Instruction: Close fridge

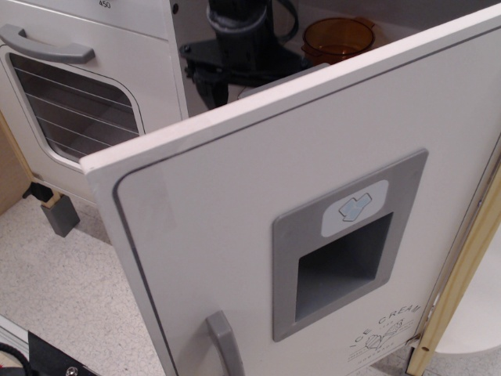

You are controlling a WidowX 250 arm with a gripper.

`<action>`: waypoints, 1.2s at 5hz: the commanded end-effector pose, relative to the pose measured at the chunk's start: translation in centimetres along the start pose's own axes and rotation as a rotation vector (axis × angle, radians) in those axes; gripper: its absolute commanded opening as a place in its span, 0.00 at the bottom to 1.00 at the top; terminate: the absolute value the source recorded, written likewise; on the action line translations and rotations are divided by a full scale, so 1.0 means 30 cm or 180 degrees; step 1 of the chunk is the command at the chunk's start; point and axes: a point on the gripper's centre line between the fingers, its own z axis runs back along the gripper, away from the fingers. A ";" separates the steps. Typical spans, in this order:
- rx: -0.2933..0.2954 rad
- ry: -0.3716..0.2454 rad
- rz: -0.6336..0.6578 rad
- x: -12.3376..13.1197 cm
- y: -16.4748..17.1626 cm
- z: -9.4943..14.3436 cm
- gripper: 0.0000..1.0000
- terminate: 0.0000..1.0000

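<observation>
The open fridge door point(313, 235) is covering the gripper's point(215, 90) lower part, so its fingertips and their spacing are not showing. The door's grey handle point(223, 345) is running off the bottom edge, and the amber bowl point(338, 37) inside is showing its rim and much of its side. The oven door point(70, 102) is being cropped at the left edge.

Single view only. The camera sits close in front of the open fridge door point(313, 219), above it, looking down across its top edge into the compartment; the oven door point(74, 102) lies left of the fridge door.
</observation>
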 end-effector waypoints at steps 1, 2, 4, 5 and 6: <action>0.0077 -0.0168 0.0201 0.085 -0.021 0.193 1.00 0.00; -0.0061 -0.0135 0.0126 0.077 -0.045 0.259 1.00 0.00; -0.0271 0.0082 -0.0359 -0.004 -0.115 0.390 1.00 0.00; -0.0410 0.0142 -0.0637 -0.066 -0.144 0.452 1.00 0.00; -0.0572 0.0081 -0.0740 -0.085 -0.183 0.507 1.00 0.00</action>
